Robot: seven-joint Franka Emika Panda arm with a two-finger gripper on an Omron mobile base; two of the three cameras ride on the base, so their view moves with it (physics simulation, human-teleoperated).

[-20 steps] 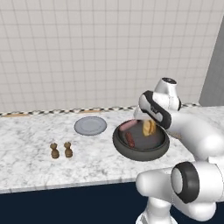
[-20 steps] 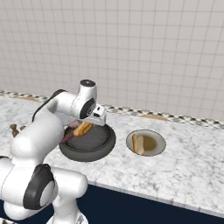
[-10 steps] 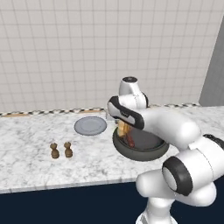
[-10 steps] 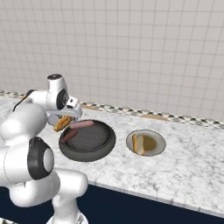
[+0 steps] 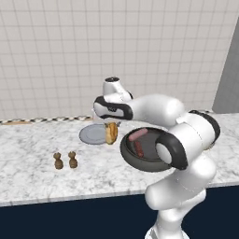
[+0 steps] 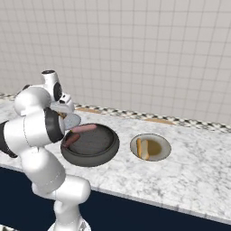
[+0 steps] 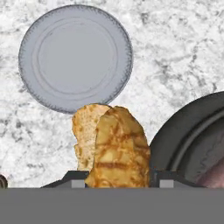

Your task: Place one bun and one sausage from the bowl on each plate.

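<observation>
Golden-orange and grill-marked, the split hot-dog bun [image 7: 114, 146] stands on end in the tool [image 7: 118, 175], whose two dark fingers are clamped on its upper part. In the left base view the bun [image 5: 111, 133] hangs between the dark-grey round bowl [image 5: 140, 161] and the flat light-grey empty plate [image 5: 93, 134], over the near edge of that plate and above the marble table [image 5: 37, 177].

The grip looks high on a soft, tall piece, so the bun could sway or slide out if the arm swings sharply. Seen from the hand, the empty plate [image 7: 75, 57] lies ahead of the bun, not under it; a release here would likely drop the bun on the plate's rim or on bare table just beside the bowl's thick rim [image 7: 175, 131].

Two reddish-pink sausages [image 5: 138, 136] lie in the bowl. A second light-grey plate [image 6: 150, 147] to the bowl's right holds a bun, so the carried bun belongs on the empty one. Two small brown shakers [image 5: 65, 160] stand well apart to the left, out of harm.
</observation>
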